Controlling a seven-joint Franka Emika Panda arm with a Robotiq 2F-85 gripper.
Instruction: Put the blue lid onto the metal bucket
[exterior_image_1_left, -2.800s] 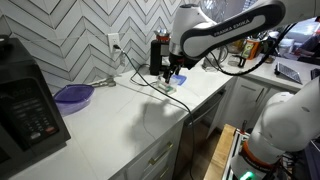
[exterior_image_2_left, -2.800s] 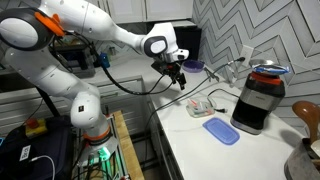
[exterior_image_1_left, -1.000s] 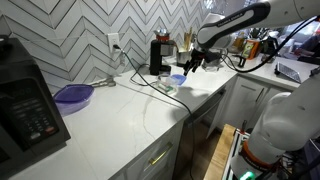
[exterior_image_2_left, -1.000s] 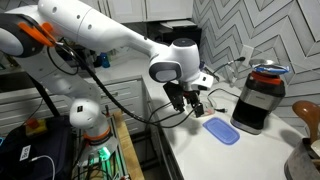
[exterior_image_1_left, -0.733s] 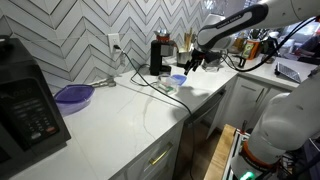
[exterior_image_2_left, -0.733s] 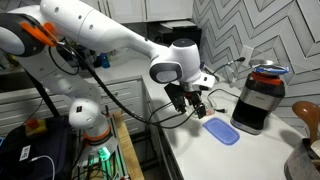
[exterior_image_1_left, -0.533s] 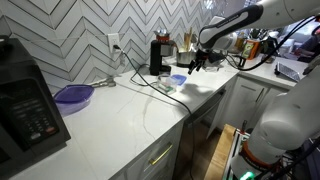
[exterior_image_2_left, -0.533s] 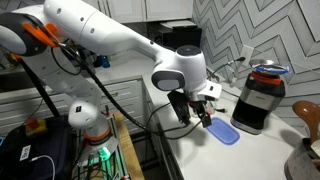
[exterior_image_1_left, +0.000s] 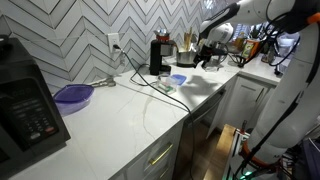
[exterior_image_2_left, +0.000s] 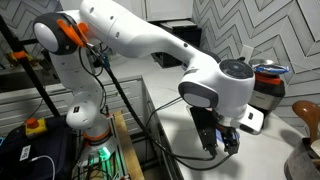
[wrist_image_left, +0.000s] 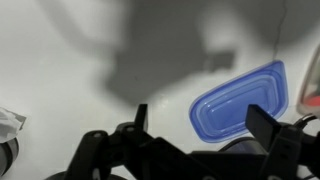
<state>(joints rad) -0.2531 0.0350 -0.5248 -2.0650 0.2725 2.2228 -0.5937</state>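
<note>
Wrist view, and I'm looking straight down at the white counter (wrist_image_left: 60, 60), smooth and matte with a broad soft shadow across the upper middle. There's the blue lid (wrist_image_left: 240, 100), lying flat in the right half of the frame. It's bright, glossy plastic with rounded corners and a raised rim running round a shallow flat centre. My gripper (wrist_image_left: 200, 112) comes in from the bottom edge as two dark, blocky fingers (wrist_image_left: 140, 120). They're spread wide apart with nothing gripped. The lid sits below them, apart from both. Its left edge is in the gap and its body reaches toward the right-hand finger.

In an exterior view my gripper (exterior_image_1_left: 207, 58) hangs above the counter (exterior_image_1_left: 130, 120), up and to the right of the lid (exterior_image_1_left: 178, 79), which rests well back from the counter's front edge. The black coffee maker (exterior_image_1_left: 160, 55) stands just left of it, by the chevron-tiled wall (exterior_image_1_left: 70, 40). A purple translucent dish (exterior_image_1_left: 73, 95) sits well off to the left.

In an exterior view my white arm (exterior_image_2_left: 215, 85) fills the middle, gripper (exterior_image_2_left: 220, 142) pointing down.
</note>
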